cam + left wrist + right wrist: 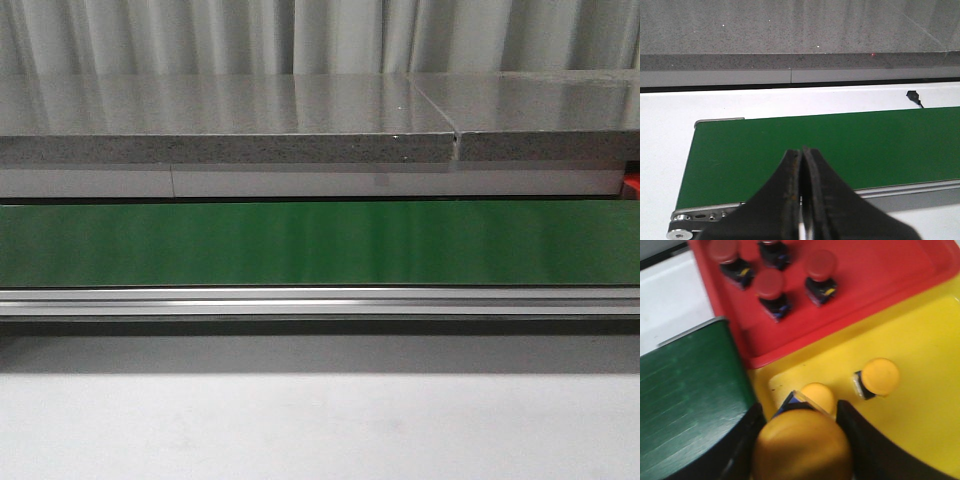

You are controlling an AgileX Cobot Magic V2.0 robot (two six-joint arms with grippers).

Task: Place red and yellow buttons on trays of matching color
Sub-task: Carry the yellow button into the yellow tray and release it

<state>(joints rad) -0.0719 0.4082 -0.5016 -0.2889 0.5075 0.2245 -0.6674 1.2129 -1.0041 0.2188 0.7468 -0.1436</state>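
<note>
Your right gripper [802, 440] is sitting over the yellow tray [920, 405], just past the end of the green conveyor belt [685, 400], and it's clamped on a yellow button [801, 450]: the dark fingers [860, 440] press in on both sides of that big yellow cap. It fills the near part of the right wrist view and it's blurry, and the button is hanging well above the tray floor.

Two more yellow buttons are already lying on the yellow tray: one [815, 397] just beyond the held one and partly hidden by it, another [877, 377] a bit further over, tipped on its side. The red tray [880, 285] butts up against the yellow one and holds four red buttons [771, 290] with dark bases; the two farthest are cut off by the frame edge.

Your left gripper [801, 200] is closed with nothing in it, fingertips pressed together, hovering above the end of the belt [815, 150] near its roller. A small black connector [913, 96] lies on the white bench [790, 102] beyond the belt.

The front view shows neither arm, just the bare belt [320, 243], its aluminium rail [320, 302] and a grey stone slab [230, 125] behind. A sliver of red at its right edge is too small to identify.
</note>
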